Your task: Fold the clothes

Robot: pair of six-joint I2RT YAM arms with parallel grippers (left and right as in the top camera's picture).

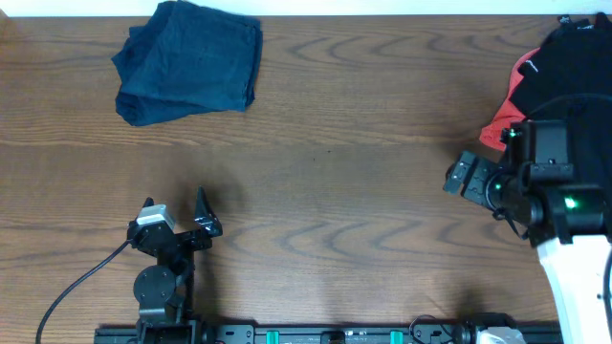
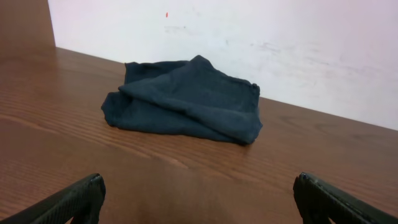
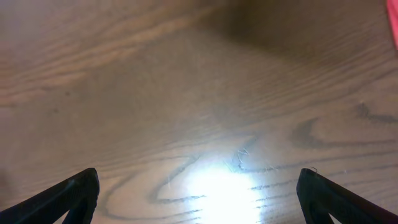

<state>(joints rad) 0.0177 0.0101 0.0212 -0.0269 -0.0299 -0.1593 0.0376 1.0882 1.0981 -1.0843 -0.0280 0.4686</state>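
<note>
A brown wood-grain counter [image 1: 363,143] is filling the overhead view, and a plain white wall [image 2: 249,37] is rising directly behind its far edge. The dark blue garment [image 1: 191,62] is lying in a loosely folded heap at the far left, close to that wall edge; in the left wrist view the same garment [image 2: 186,102] is sitting squarely ahead of the arm, well apart from it. A pile of black and red clothes [image 1: 545,67] is spilling in over the far right edge.

The left fingers [image 1: 174,201] are hovering near the front left, spread wide and holding nothing, with wood showing between the tips [image 2: 198,186]. The right fingers [image 1: 454,178] are pointing leftward just below the pile, likewise spread wide over bare grain [image 3: 198,177], where a bright glare patch [image 3: 214,186] is shining on the surface.

A broad band of counter is stretching between the two arms and from the blue garment across to the pile. A black cable [image 1: 81,282] is trailing off the front left, and a mounting rail [image 1: 335,334] is running along the near edge.
</note>
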